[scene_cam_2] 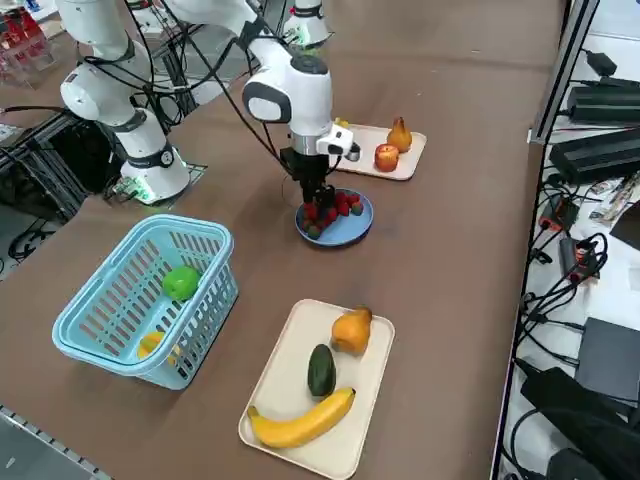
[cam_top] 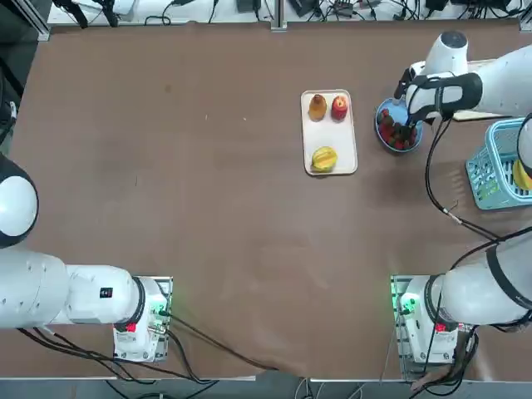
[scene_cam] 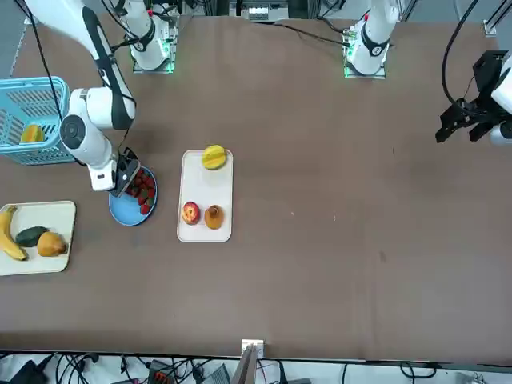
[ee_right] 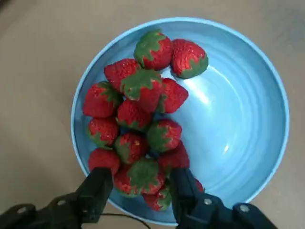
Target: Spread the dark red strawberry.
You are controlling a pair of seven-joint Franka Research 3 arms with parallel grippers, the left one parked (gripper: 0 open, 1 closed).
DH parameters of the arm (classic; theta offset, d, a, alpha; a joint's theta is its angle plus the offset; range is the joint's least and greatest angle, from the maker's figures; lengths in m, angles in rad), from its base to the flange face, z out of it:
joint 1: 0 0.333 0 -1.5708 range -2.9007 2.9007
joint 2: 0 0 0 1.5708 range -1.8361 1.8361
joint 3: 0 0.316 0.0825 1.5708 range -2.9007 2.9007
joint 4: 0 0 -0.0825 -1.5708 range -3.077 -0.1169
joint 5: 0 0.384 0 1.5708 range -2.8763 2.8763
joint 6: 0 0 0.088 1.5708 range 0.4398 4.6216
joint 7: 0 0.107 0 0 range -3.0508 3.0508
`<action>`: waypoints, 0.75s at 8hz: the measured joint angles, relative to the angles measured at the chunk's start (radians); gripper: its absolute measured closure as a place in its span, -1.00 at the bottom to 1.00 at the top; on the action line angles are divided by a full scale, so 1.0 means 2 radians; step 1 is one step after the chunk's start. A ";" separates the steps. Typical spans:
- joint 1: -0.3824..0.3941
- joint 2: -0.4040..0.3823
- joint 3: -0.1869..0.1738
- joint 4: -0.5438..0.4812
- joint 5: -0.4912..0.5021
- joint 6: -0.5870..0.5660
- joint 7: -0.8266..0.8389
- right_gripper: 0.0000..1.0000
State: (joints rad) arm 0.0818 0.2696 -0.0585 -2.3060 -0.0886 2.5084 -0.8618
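The right gripper (ee_right: pixel 140 175) hangs at two o'clock in the top view, fingers pointing downward and standing apart.

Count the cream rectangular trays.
2: one tray left of the round blue bowl, another tray right of it; the right claw is over that bowl.

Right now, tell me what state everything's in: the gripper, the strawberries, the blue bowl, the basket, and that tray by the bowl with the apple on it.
Right gripper: open, over the bowl's strawberries
Strawberries: heaped to one side of the bowl
Blue bowl: upright, partly filled
Basket: upright, uncovered, fruit inside
Tray by the bowl: flat, holding the apple and two other fruits
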 joint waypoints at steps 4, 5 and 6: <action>0.000 0.001 0.000 -0.004 0.000 0.007 0.000 -0.40; 0.000 0.001 0.000 -0.004 0.000 0.007 0.000 -0.37; 0.000 0.001 0.000 -0.004 0.000 0.008 0.000 -0.32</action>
State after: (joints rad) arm 0.0811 0.2716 -0.0588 -2.3138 -0.0886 2.5241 -0.8618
